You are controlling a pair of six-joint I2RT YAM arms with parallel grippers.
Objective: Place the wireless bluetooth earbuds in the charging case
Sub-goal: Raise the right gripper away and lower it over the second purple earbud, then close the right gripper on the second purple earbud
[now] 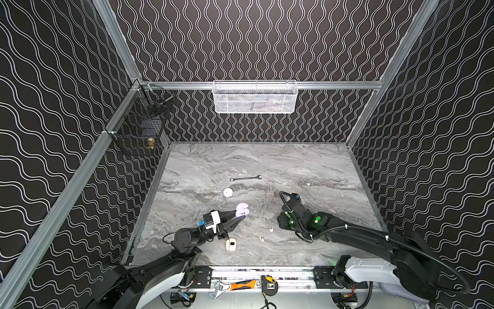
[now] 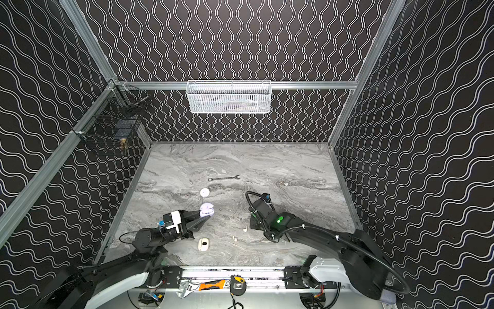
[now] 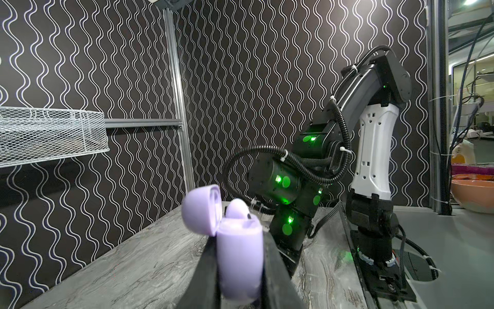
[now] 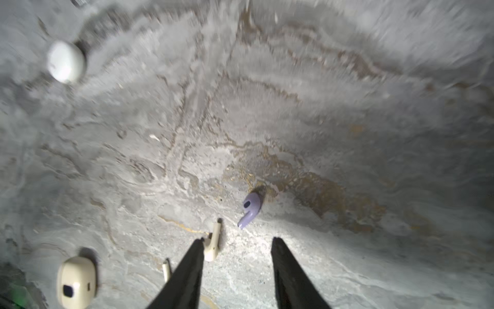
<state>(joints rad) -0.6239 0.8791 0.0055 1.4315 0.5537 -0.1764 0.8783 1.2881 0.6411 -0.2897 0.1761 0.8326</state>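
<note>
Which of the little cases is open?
The purple case, squeezed in the left hand: its lid is flipped up and an earbud pokes out. The cream case and the round white case lie shut on the table.

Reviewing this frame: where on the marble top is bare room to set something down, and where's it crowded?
Free: the strip between the wrench and the back wall; the patch between the white round case and the left rail. Crowded: near middle, where the lavender case, cream case, two cream earbuds and a lavender earbud cluster.

Lavender case point(image 3: 238, 256) blurred (near lens); basket point(image 1: 255, 83) contents unclear.
</note>
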